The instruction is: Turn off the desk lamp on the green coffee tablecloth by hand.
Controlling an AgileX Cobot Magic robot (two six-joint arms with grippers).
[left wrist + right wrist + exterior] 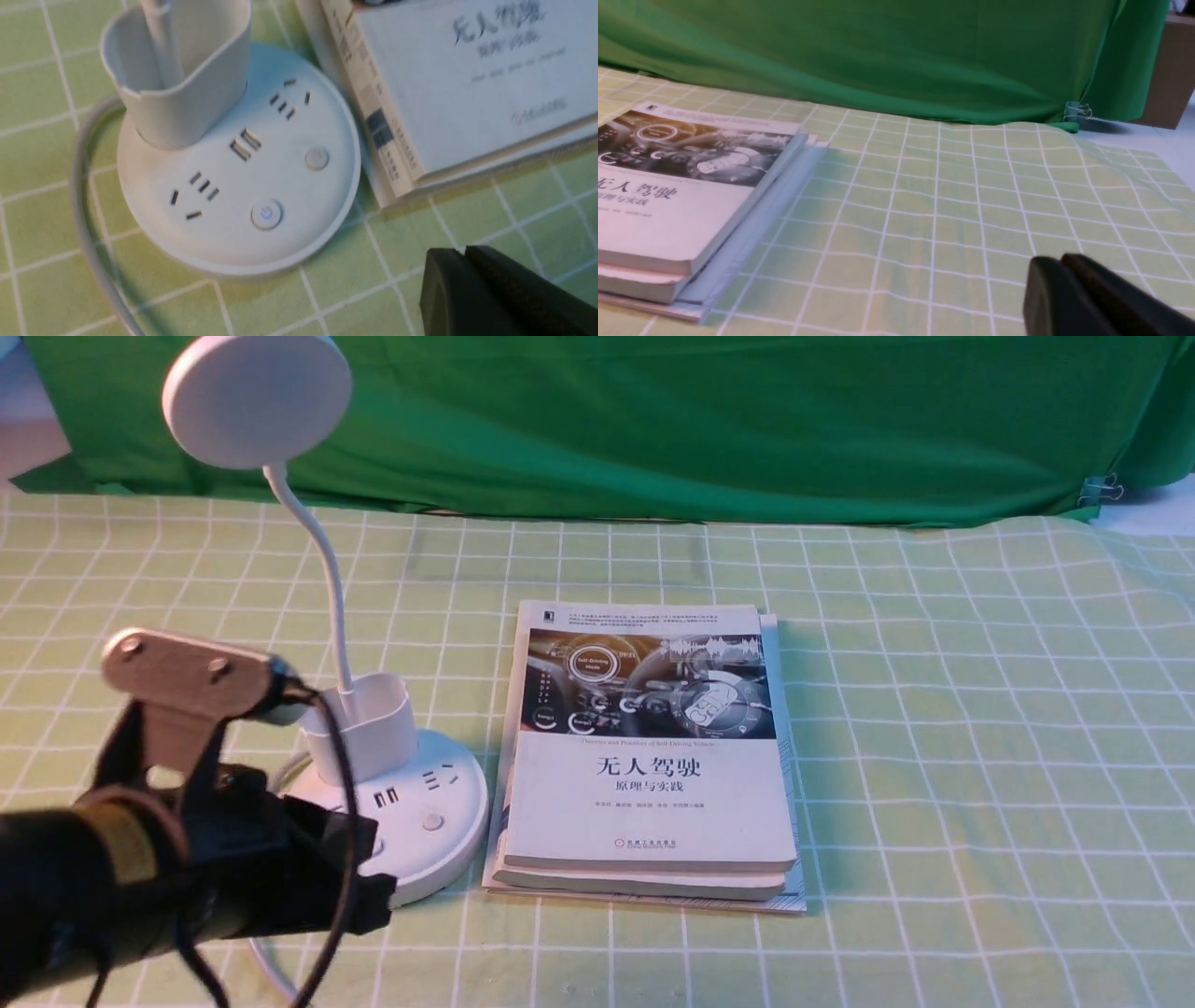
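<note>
The white desk lamp stands on the green coffee tablecloth (934, 709) at the left: disc head (257, 397), thin neck, cup-like holder (364, 728), round base (439, 784). In the left wrist view the base (280, 186) shows its sockets, a button with a blue power mark (266, 214) and a plain button (316, 158). My left gripper (465, 252) is shut and empty, over the cloth just off the base's rim, near the book's corner. In the front view it (378, 896) covers the base's near left part. My right gripper (1059, 261) is shut and empty above the bare cloth.
A stack of books (653, 775) lies right beside the lamp base. The lamp's white cord (81, 196) curves round the base's other side. A plain dark green cloth (653, 420) hangs along the back, with a binder clip (1102, 488) at its right end.
</note>
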